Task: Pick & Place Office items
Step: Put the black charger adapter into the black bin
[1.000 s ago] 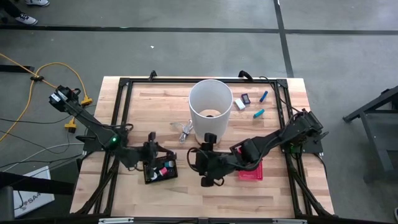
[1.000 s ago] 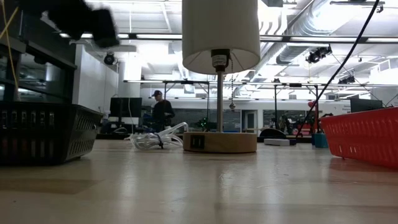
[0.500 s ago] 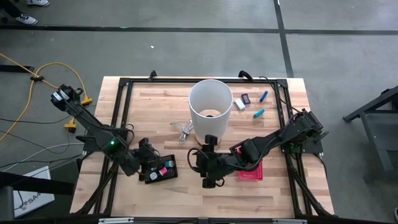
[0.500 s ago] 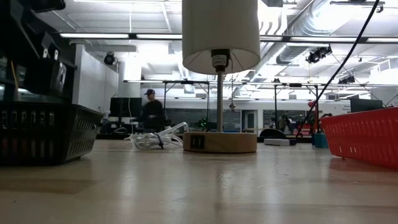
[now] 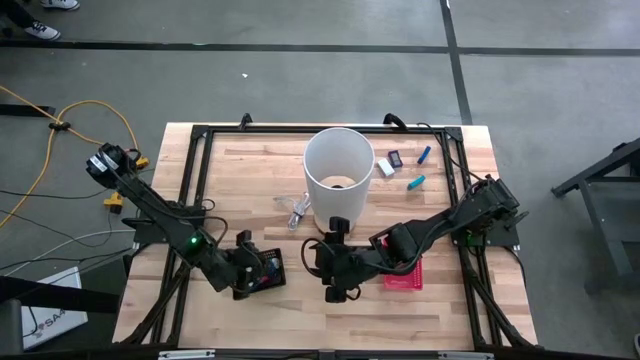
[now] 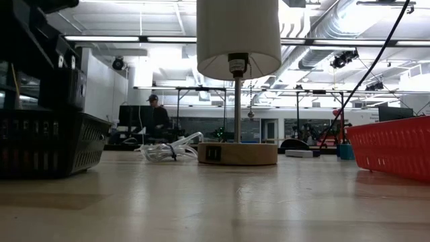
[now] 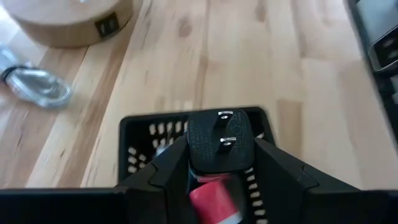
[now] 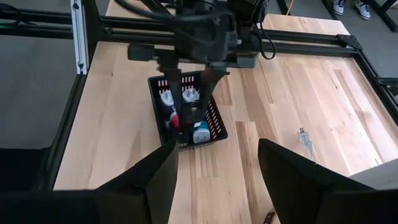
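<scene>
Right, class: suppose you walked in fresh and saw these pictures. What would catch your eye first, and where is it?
The tall white lamp shade stands out first, towering over mid-table on its round wooden base. Next, the left gripper holds a black plug adapter between its jaws, just above the black mesh basket near the table's front left. The right gripper waits open at front centre, beside the red basket.

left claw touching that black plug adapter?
Touching. Left wrist view shows the left claw pinching the black plug adapter between both fingers, prongs outward, above the black basket.
</scene>
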### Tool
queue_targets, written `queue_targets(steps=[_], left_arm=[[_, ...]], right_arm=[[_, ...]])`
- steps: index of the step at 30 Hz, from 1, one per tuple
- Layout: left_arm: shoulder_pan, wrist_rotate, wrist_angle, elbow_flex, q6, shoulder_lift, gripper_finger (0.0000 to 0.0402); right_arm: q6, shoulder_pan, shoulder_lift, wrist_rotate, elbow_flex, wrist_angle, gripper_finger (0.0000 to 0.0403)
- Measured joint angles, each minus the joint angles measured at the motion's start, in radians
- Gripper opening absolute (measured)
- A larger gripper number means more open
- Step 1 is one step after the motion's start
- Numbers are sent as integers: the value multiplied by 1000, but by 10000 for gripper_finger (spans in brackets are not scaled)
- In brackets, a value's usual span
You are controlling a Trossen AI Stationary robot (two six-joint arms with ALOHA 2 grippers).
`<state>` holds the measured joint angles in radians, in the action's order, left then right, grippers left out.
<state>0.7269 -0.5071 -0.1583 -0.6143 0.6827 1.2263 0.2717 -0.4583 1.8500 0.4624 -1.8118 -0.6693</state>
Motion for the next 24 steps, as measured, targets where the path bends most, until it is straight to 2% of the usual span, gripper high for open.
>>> queue_targets(steps=[11,19,24], left_arm=[[0,21,-96,3,74,9,149],[0,10,-70,-1,109,79,149],[4,58,-63,-2,146,80,149]], right_arm=[[24,0,0,-1,0,-5,208],[24,0,0,-1,0,-5,208],[24,0,0,-1,0,-5,208]])
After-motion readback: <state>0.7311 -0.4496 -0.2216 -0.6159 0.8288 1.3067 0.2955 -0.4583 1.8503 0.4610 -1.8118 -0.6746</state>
